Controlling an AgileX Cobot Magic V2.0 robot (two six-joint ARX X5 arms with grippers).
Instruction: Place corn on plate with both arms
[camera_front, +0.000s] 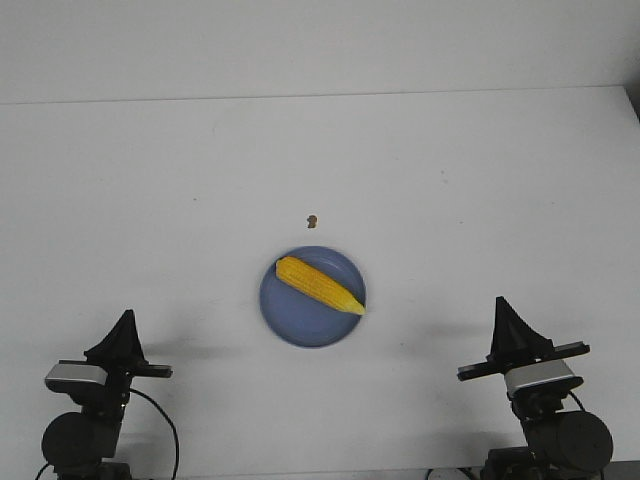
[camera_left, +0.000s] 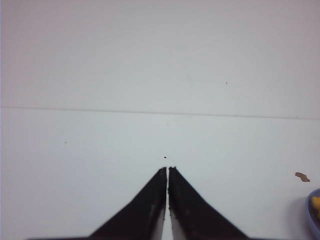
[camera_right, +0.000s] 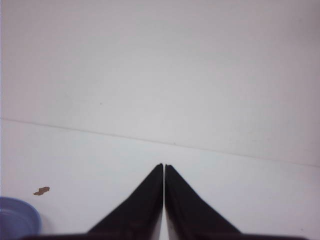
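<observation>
Lying diagonally across the round periwinkle-blue plate at frame centre, the bright yellow tapered corn cob points lower right. Left tool and right tool, both closed and empty, flank it about equally.

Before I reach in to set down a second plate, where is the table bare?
Bare white table runs wide to the left and right of the plate holding the corn, and beyond the brown speck. It is tighter at the near corners, where the left tool and right tool sit shut.
</observation>
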